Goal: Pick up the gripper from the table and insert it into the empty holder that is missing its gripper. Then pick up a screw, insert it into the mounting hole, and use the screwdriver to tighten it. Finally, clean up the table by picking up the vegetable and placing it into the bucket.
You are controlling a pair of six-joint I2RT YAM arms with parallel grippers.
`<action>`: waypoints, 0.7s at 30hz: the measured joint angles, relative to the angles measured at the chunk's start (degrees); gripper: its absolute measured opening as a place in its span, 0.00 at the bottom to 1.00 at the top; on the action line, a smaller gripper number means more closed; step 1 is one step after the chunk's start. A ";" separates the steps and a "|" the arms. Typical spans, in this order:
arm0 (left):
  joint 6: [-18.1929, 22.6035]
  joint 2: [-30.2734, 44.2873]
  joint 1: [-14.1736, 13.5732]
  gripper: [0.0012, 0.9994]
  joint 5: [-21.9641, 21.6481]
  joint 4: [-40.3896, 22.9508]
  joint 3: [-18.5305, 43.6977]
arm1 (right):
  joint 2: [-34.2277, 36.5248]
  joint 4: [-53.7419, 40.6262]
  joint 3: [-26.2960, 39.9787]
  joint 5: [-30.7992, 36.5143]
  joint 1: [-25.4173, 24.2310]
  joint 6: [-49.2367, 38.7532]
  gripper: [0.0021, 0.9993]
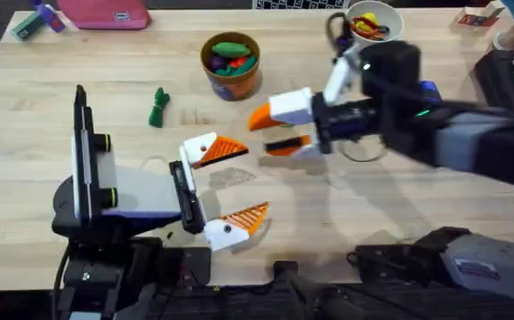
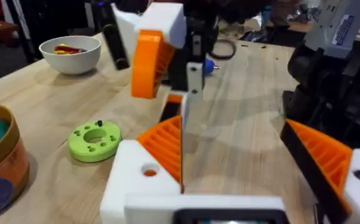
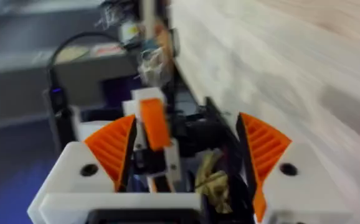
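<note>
Left gripper (image 1: 223, 183) fingers spread wide, holding nothing. Right gripper (image 1: 269, 132) fingers spread, facing them, just beyond their tips. Slim dark green toy vegetable (image 1: 157, 107) lies on light wooden counter (image 1: 79, 62), well apart from both; round orange-brown bucket (image 1: 231, 64) beyond it.

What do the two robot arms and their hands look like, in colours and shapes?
Both arms are black. The left arm carries a pale lavender-white panel and yellow-green rings at its joints. The right arm has grey covers and a small green light. Each hand, left hand and right hand, has white angular fingertip blocks with orange ribbed pads.
</note>
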 joint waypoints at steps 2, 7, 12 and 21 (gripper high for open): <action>0.00 -0.01 0.00 0.99 0.02 0.00 0.00 | -4.27 -16.40 3.23 3.05 -2.27 -7.31 0.87; 0.00 0.01 0.00 0.99 0.14 -0.02 0.00 | -9.98 -44.77 16.52 13.47 -6.14 -23.70 0.87; 0.00 -0.01 0.00 0.99 0.20 -0.02 0.00 | -8.57 -61.91 31.25 26.91 -5.81 -35.26 0.87; 0.00 -0.01 0.00 0.99 0.20 -0.02 0.00 | 5.73 -76.93 49.97 47.49 -0.72 -47.14 0.78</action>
